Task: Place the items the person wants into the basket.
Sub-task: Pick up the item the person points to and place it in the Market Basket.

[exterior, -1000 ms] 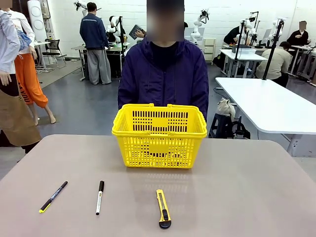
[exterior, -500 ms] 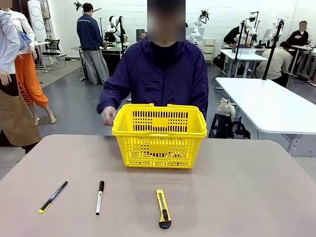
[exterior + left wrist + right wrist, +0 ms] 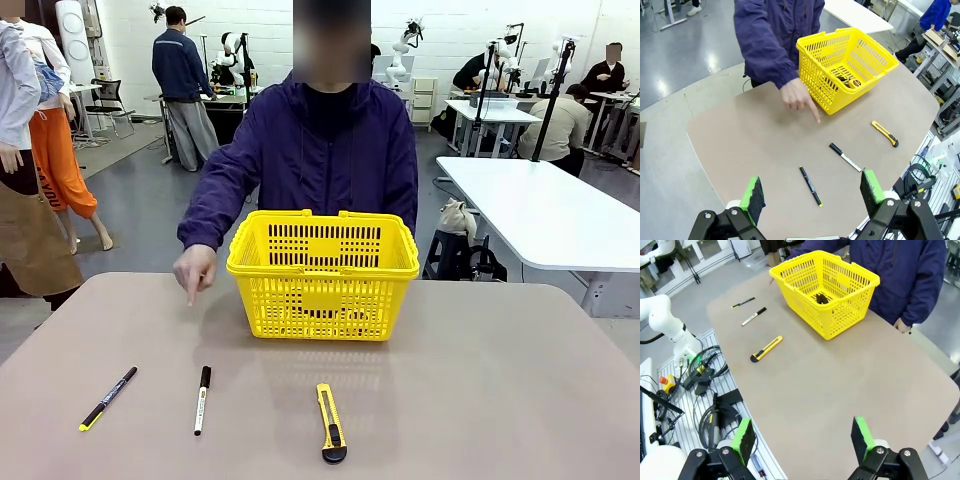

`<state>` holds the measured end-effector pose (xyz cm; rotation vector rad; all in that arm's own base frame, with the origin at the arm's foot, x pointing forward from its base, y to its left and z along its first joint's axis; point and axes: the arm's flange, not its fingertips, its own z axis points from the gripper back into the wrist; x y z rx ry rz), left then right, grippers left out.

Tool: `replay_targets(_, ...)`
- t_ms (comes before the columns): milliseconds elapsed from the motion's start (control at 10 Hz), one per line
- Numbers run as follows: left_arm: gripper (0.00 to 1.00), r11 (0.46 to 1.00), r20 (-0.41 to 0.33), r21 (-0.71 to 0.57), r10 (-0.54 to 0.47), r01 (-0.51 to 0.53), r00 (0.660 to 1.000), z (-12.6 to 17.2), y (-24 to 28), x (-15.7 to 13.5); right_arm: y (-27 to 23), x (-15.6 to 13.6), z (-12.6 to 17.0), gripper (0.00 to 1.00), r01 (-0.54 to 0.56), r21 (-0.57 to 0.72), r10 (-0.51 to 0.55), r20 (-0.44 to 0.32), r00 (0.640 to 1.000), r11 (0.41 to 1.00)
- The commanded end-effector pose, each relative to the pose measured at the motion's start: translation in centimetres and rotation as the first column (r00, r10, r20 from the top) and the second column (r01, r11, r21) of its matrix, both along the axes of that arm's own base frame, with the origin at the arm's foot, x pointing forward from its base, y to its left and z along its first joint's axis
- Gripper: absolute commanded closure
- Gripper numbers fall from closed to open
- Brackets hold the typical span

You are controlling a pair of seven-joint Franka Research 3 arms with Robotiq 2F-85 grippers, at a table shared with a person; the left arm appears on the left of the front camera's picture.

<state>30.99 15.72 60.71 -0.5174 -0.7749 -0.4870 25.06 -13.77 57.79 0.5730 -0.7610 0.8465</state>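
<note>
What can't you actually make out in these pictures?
1. Basket contents: in the front view the slotted wall of the basket screens them. In the right wrist view a dark shape inside is too small to name.
2. Print on the marker: too small in the front view.
3. Target of the pointing hand: in the front view the fingertip stops short of both the marker and the black pen.

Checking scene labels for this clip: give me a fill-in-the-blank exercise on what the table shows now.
1. The person's hand, beside the basket, points one ____ down at the table.
2. The black-capped ____ marker lies between the black pen and the utility knife.
3. The left gripper and the right gripper both stand ____.
Missing words: finger; white; open.
</note>
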Motion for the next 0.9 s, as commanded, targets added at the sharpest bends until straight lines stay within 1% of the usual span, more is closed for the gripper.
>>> replay_targets(0, 0.00, 1.000, 0.016, -0.006, -0.012, 0.012, 1.000, -0.13, 0.17, -0.05, -0.05, 0.20, -0.17, 0.00, -0.009, 0.015, 0.008, 0.008, 1.000, 1.000)
replay_targets(700, 0.00, 1.000, 0.016, -0.006, -0.012, 0.012, 1.000, -0.13, 0.17, -0.05, -0.05, 0.20, -0.17, 0.00, -0.009, 0.015, 0.008, 0.008, 1.000, 1.000)
replay_targets(800, 0.00, 1.000, 0.000, 0.000, 0.000, 0.000, 1.000, 0.00, 0.00, 0.00, -0.05, 0.20, -0.17, 0.00, -0.009, 0.015, 0.008, 0.008, 1.000, 1.000)
